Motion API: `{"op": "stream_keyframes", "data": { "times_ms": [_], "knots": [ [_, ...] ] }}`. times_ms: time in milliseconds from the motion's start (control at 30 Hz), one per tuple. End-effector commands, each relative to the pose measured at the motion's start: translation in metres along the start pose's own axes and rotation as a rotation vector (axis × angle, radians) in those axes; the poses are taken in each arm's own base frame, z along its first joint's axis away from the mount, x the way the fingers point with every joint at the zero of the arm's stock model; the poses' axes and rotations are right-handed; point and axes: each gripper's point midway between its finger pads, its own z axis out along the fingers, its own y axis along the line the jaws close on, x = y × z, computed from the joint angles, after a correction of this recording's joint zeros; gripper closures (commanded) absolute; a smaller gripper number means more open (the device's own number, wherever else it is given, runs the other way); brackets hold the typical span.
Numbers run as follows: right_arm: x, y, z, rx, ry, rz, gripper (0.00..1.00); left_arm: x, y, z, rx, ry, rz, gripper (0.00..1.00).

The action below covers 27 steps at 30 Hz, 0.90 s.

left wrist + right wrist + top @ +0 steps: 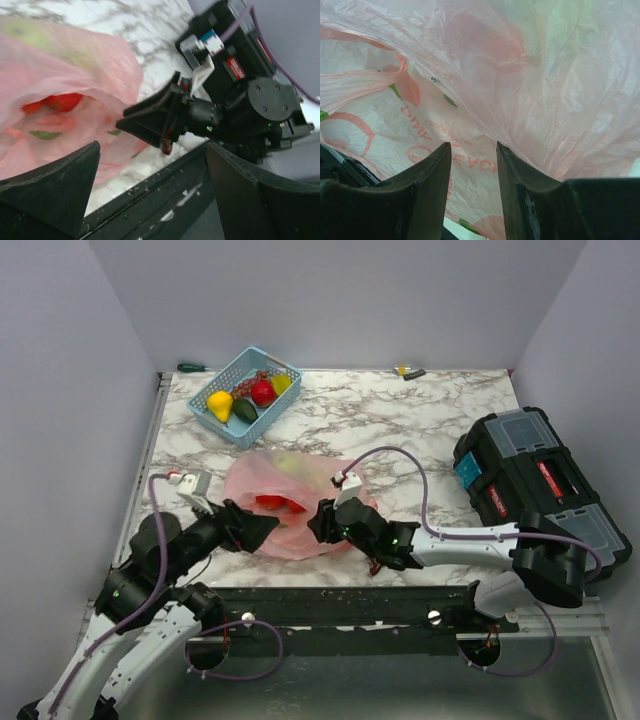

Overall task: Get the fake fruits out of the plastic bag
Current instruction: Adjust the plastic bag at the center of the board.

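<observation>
When you look from above: the plastic bag [262, 480] lies near the front edge of the surface [400, 410], with red fake fruits [280, 504] inside.
Left wrist view: the left gripper [152, 150] gapes wide and holds nothing. It should reach into the bag's mouth.
Right wrist view: the right gripper [472, 146] is a little apart and pinches nothing. It should pinch only the thin film.
Room: the front edge is close. There is more bare surface towards the back right.
</observation>
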Motion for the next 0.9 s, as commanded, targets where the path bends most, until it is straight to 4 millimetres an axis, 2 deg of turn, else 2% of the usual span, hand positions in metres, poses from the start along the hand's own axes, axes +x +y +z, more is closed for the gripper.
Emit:
{"op": "stream_keyframes", "data": {
  "times_ms": [0, 67, 167, 267, 433, 467, 533, 567, 667, 733, 800, 833, 867],
  "knots": [
    [-0.003, -0.018, -0.006, 0.066, -0.017, -0.029, 0.54, 0.041, -0.045, 0.031, 0.291, 0.248, 0.024, 0.15],
    [0.000, -0.016, -0.006, 0.049, -0.010, -0.027, 0.56, 0.057, -0.045, 0.045, 0.315, 0.322, 0.013, 0.16],
    [0.007, -0.014, -0.001, 0.014, -0.007, -0.014, 0.68, 0.073, -0.037, 0.064, 0.285, 0.358, 0.005, 0.17],
    [0.011, -0.016, 0.010, 0.021, -0.011, -0.009, 0.70, 0.086, -0.020, 0.078, 0.188, 0.361, 0.039, 0.17],
    [0.002, -0.032, 0.024, 0.084, -0.040, 0.008, 0.70, 0.110, -0.002, 0.092, 0.059, 0.379, 0.101, 0.19],
    [-0.002, -0.036, 0.026, 0.099, -0.048, 0.010, 0.70, 0.113, 0.004, 0.096, 0.031, 0.375, 0.106, 0.18],
    [-0.009, -0.048, 0.031, 0.147, -0.066, 0.005, 0.69, 0.119, 0.022, 0.105, -0.060, 0.356, 0.106, 0.07],
    [-0.013, -0.056, 0.032, 0.177, -0.073, -0.003, 0.69, 0.119, 0.036, 0.109, -0.129, 0.335, 0.104, 0.01],
    [-0.029, -0.069, 0.038, 0.265, -0.102, -0.026, 0.67, 0.119, 0.072, 0.114, -0.334, 0.297, 0.090, 0.01],
    [-0.036, -0.070, 0.043, 0.285, -0.098, -0.032, 0.67, 0.116, 0.078, 0.121, -0.365, 0.277, 0.119, 0.01],
    [-0.038, -0.066, 0.045, 0.273, -0.090, -0.034, 0.67, 0.111, 0.073, 0.133, -0.345, 0.272, 0.166, 0.02],
    [-0.037, -0.064, 0.045, 0.260, -0.083, -0.029, 0.67, 0.106, 0.073, 0.137, -0.358, 0.271, 0.183, 0.06],
    [-0.036, -0.062, 0.045, 0.246, -0.083, -0.021, 0.67, 0.104, 0.075, 0.141, -0.387, 0.276, 0.192, 0.14]
  ]
}}
